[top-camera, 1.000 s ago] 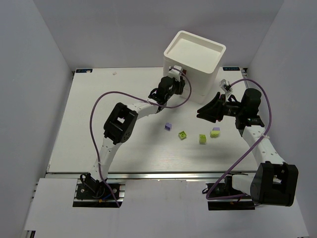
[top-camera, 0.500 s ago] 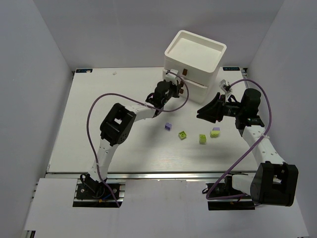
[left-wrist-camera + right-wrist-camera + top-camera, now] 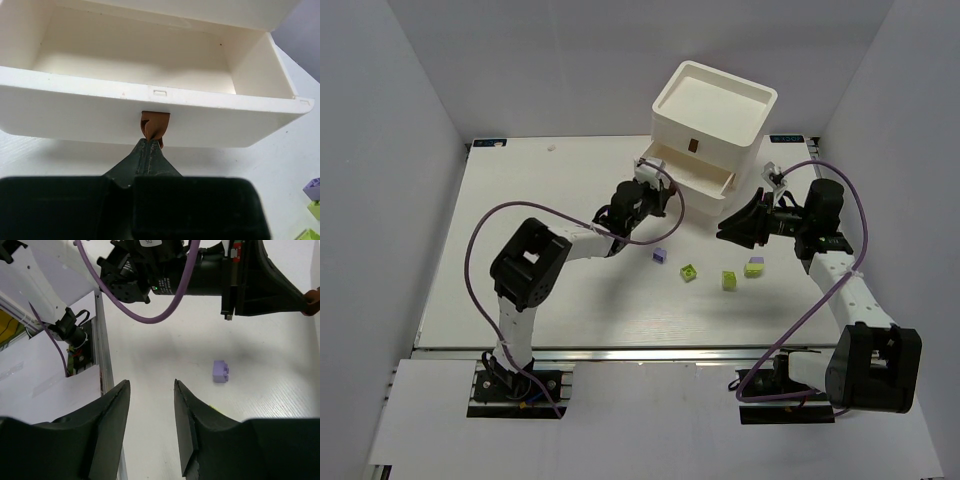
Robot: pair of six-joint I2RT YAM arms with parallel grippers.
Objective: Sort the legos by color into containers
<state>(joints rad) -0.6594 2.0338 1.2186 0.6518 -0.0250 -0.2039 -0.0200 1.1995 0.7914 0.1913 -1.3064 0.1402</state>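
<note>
The white drawer unit [image 3: 715,100] stands at the back of the table, and its lower drawer [image 3: 705,187] is pulled out and shows an empty inside [image 3: 135,55]. My left gripper [image 3: 655,185] is shut on that drawer's brown handle [image 3: 155,124]. The upper drawer is closed, with its handle [image 3: 693,146] showing. Four legos lie on the table in front: a purple one [image 3: 659,256], a green one [image 3: 689,271], a lime one [image 3: 729,280] and a lime-and-purple one [image 3: 754,267]. My right gripper [image 3: 725,228] hovers open and empty, right of the drawer and above the table; a purple lego [image 3: 221,371] lies beyond its fingertips.
The left arm [image 3: 200,270] crosses the top of the right wrist view. Its purple cable [image 3: 520,215] loops over the table's left half. Grey walls close in the table on the left, back and right. The aluminium rail [image 3: 620,352] marks the near edge.
My left gripper has shut on the lower drawer's handle and drawn back towards the near left, pulling the drawer out. The right arm has stayed still.
</note>
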